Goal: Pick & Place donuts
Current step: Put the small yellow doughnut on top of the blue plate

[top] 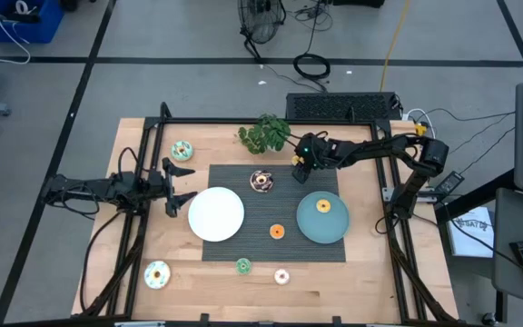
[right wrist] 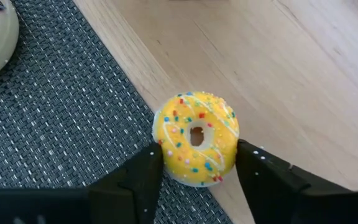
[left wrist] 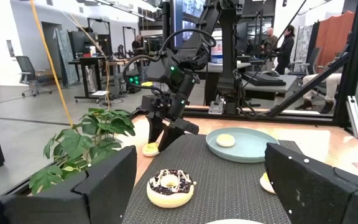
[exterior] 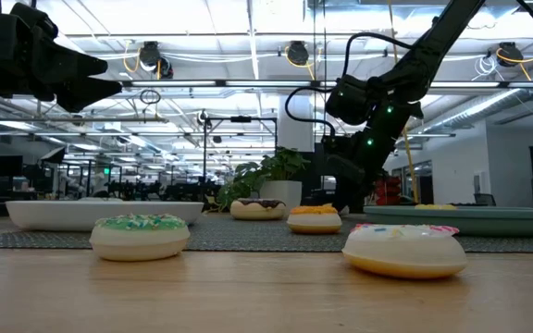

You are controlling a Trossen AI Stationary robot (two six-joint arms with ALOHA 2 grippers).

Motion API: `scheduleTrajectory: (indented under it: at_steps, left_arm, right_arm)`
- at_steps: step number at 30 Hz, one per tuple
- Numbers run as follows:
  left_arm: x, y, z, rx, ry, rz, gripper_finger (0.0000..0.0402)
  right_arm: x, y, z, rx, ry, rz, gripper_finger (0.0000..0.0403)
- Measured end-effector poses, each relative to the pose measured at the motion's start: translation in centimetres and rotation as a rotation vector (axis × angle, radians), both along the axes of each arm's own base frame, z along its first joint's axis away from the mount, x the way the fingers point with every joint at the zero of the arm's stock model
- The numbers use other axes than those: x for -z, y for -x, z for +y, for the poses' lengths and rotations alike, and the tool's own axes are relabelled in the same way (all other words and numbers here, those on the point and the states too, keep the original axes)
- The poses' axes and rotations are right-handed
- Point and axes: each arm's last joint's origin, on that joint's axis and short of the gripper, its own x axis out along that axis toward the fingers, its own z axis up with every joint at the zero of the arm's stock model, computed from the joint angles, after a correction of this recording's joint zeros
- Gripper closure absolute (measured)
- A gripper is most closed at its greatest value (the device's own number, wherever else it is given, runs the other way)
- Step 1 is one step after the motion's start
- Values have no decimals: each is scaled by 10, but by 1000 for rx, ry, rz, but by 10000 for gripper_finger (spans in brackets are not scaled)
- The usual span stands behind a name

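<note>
Near the front edge, 3 donuts [top: 156, 274] lie unpicked. Farther back, the right gripper [right wrist: 197, 171] flanks a yellow donut [right wrist: 196, 138] at the mat [right wrist: 55, 124] edge, fingers touching but grip unconfirmed; an off-centre pinch could squirt it away. The left gripper [top: 182, 186] waits released, left.

This is a robotics lab set in a large open-plan office or workshop hall. A wooden table [top: 370, 263] with a black metal frame stands on a grey floor marked with dark tape lines, and cables [top: 311, 65] and a fan [top: 261, 20] lie beyond its far edge. Across the room are desks with monitors [left wrist: 194, 18], an office chair [left wrist: 27, 71], exposed ceiling ducts and strip lights [exterior: 248, 42], and people [left wrist: 284, 46] standing at workstations.
</note>
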Motion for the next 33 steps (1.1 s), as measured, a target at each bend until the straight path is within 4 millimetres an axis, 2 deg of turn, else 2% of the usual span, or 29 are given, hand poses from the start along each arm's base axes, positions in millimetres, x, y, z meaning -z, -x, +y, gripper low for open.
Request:
scheduleTrajectory:
  at_steps: [8, 33]
  left_arm:
    - [0, 0, 0, 0, 0, 0, 52]
    - [0, 0, 0, 0, 0, 0, 52]
  right_arm:
    - [0, 0, 0, 0, -3, -2, 241]
    - [0, 0, 0, -1, -4, -2, 247]
